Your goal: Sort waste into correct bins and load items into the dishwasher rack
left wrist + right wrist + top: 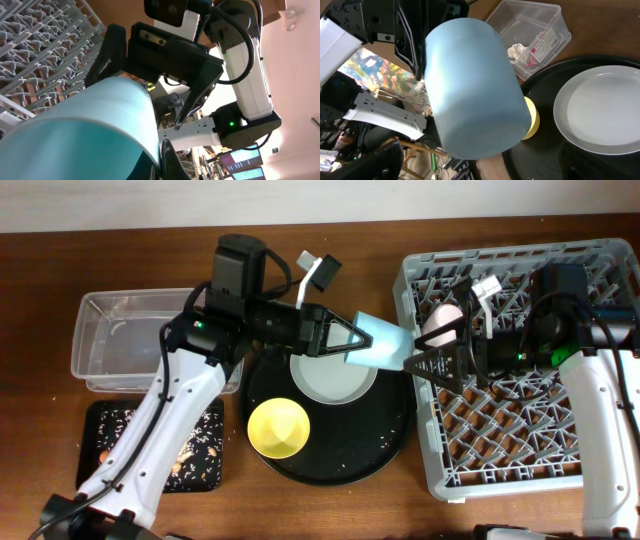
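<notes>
My left gripper (358, 338) is clamped on the small pale-blue plastic cup (385, 347), holding it on its side in the air over the middle of the worktop, between the large round black tray (390, 430) and the left wall of the large square grey pegged dishwasher rack (520, 430), which fills the right edge. My right gripper (425, 365) faces it from the rack side with its jaws spread wide. The left wrist view shows them standing either side of the cup's far end, but I cannot tell whether they touch it. I read this as a hand-over about to happen. Of the dishes, the small pink cup (441, 321) already sits in the rack's far-left part. The pale round plate (330, 380) and the yellow bowl (278, 427) lie on the round tray, not yet loaded. The waste looks sorted. The crumpled white tissue (518, 51) and the red-printed snack wrapper (540, 45) lie in the clear rectangular plastic tub (100, 330) toward the far-left corner. The pale food grains (195, 445) are scattered in the shallow black rectangular tray (95, 420) at the near-left corner, along with an orange speck (107, 455) I take for the carrot. A few crumbs seem to dot the round tray. By my judgement, three dishes are left to rack, this cup first.
</notes>
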Tool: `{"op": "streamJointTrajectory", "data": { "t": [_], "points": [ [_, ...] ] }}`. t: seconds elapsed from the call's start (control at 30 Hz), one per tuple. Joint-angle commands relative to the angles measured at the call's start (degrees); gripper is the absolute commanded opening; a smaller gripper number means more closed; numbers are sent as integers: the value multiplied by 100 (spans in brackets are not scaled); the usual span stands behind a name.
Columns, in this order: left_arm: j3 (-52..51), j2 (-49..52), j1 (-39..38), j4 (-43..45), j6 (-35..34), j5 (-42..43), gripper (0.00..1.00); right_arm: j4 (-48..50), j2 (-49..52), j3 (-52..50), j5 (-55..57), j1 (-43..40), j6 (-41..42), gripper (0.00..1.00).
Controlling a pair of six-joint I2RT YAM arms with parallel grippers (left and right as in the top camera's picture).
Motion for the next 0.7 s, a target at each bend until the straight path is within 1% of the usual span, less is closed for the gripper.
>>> {"op": "streamJointTrajectory", "data": {
  "t": [0.0,0.13,0.23,0.4,0.47,0.67],
  "points": [
    [48,35,-33,166,-153,129,0,66,2,-24,-111,234,-105,98],
    [48,35,-44,164,-160,131,0,372,2,-24,-190,380,-101,98],
    [48,35,-120,164,-160,131,0,404,2,-24,-258,387,-103,100],
    [48,35,-249,299,-160,127,0,385,2,-24,-245,387,-103,91],
    [48,35,-249,299,-160,129,0,387,2,-24,-245,387,-103,82],
    [48,35,-319,326,-160,125,0,396,2,-24,-247,387,-101,81]
  ]
}}
